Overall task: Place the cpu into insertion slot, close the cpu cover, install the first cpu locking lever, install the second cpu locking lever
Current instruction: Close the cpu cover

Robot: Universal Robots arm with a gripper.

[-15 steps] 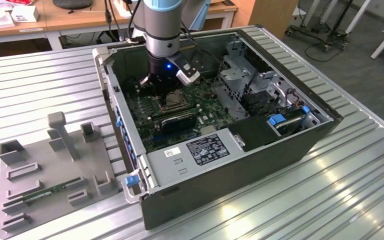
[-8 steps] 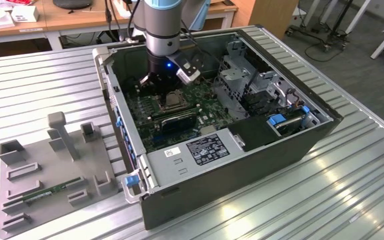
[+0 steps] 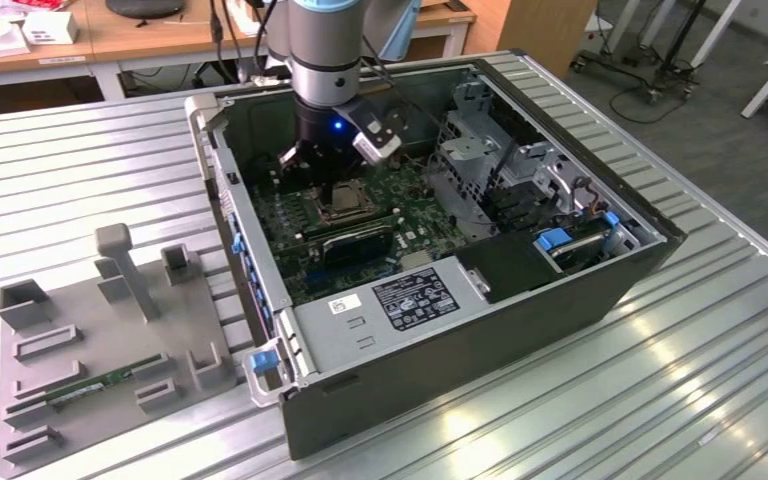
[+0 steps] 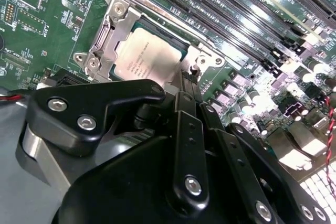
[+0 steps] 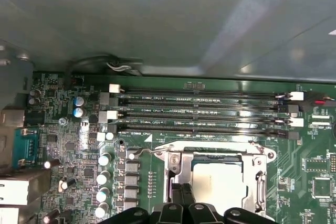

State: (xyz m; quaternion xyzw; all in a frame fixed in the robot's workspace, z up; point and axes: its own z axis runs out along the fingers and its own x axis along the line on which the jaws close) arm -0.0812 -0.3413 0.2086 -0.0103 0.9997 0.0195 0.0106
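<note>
Closed pincer (image 4: 187, 80) at the cpu's (image 4: 143, 56) edge
Its fingers meet (nothing gripped); its black linkage hides one side of the cpu cover (image 4: 106, 35). Long memory slots (image 5: 205, 114) run beside.

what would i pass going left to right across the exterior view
memory stick → blue latch on the case corner → cpu → silver drive cage → blue-tabbed bracket
</note>
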